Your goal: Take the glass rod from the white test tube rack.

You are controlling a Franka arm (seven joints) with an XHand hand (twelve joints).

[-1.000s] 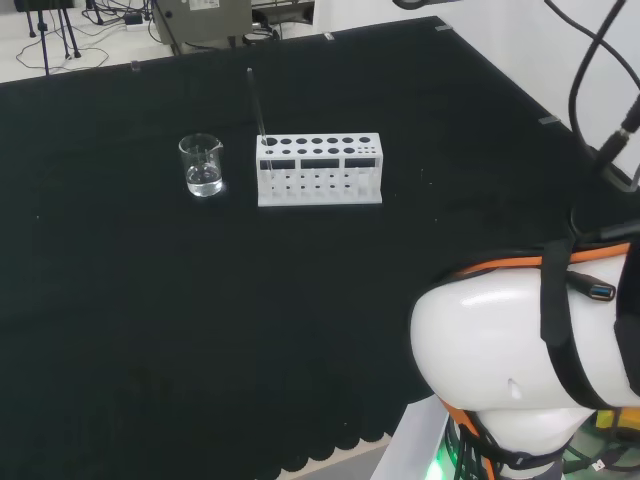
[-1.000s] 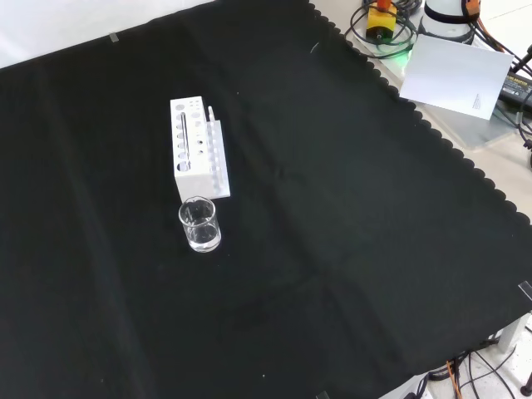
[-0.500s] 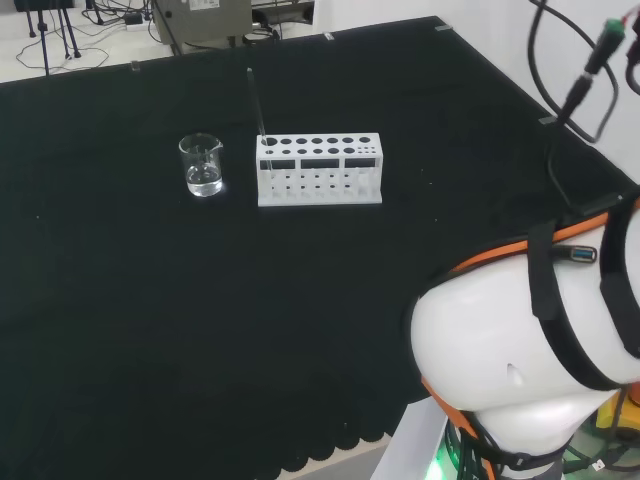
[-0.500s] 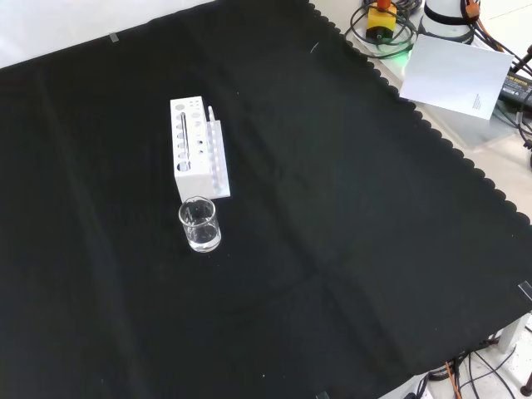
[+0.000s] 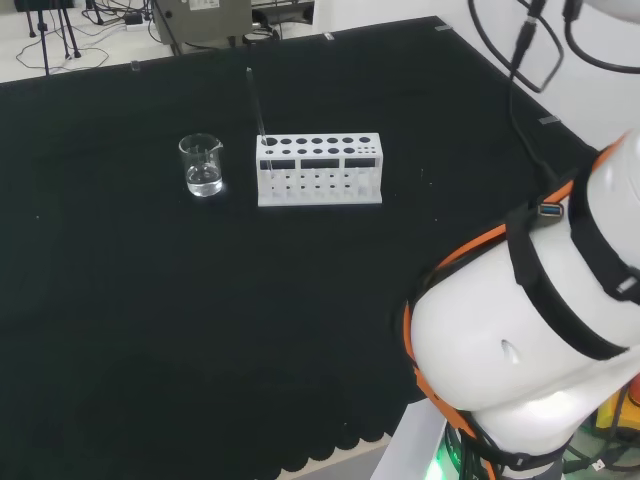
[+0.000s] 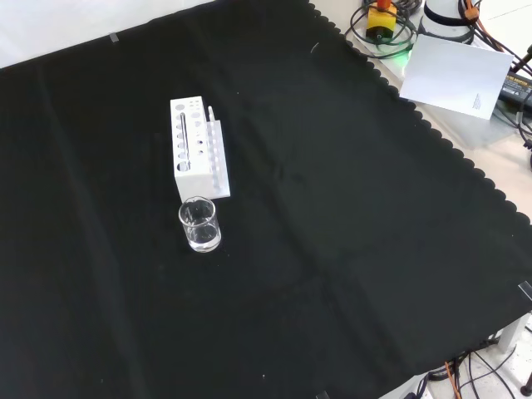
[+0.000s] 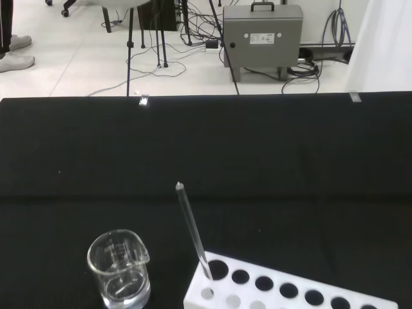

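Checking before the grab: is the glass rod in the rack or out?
In: the glass rod stands tilted in an end hole of the white rack.

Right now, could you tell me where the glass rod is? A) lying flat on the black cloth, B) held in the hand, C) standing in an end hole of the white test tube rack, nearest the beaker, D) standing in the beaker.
C: the glass rod leans out of an end hole of the white test tube rack, on the side nearest the beaker, which stands apart from the rack.
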